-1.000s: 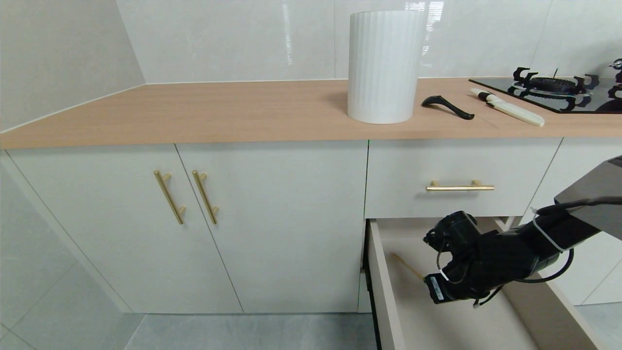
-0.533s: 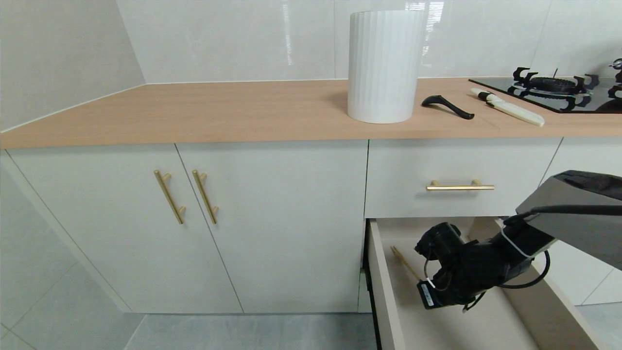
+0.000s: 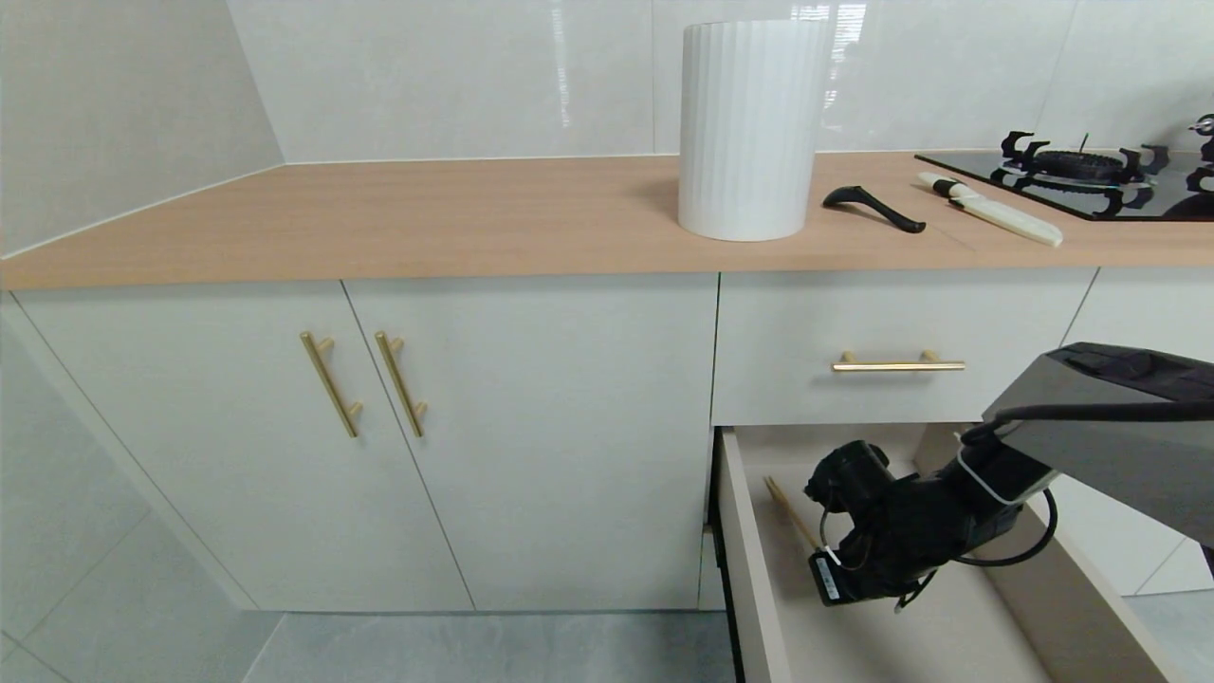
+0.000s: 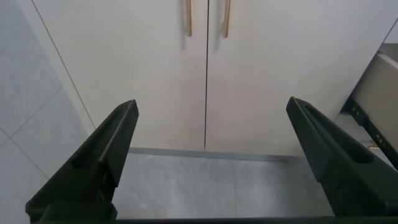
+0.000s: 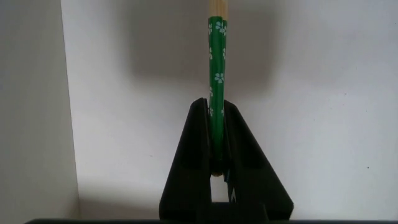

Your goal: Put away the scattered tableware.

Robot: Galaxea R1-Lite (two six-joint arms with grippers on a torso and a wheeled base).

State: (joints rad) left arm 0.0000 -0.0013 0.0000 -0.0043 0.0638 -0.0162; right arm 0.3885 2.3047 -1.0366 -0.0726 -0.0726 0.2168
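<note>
**Carefully into the drawer with skinny chopsticks**

The right tool (image 5: 216, 115) is squeezed shut on a pair of chopsticks. It pinches the green ends, the part with little white flowers. The plain wooden ends poke out in front. The tool is low inside the open drawer (image 3: 749, 569), near its left wall, so the chopsticks are over the drawer floor. I cannot tell if the tips touch it.

I think the chopsticks are very light, hard and smooth. They won't bend, but they could slide or twist in a loose pinch, and they may roll once they are let go. Holding the thick green ends seems a good spot.

The left tool (image 4: 211, 109) is spread wide apart with nothing in it, down by the cupboard doors (image 4: 205, 62).

Up on the surface (image 3: 379, 218) lie a knife (image 3: 996, 213) and a black handle (image 3: 873, 209). The knife looks safest to grab by its handle.
</note>
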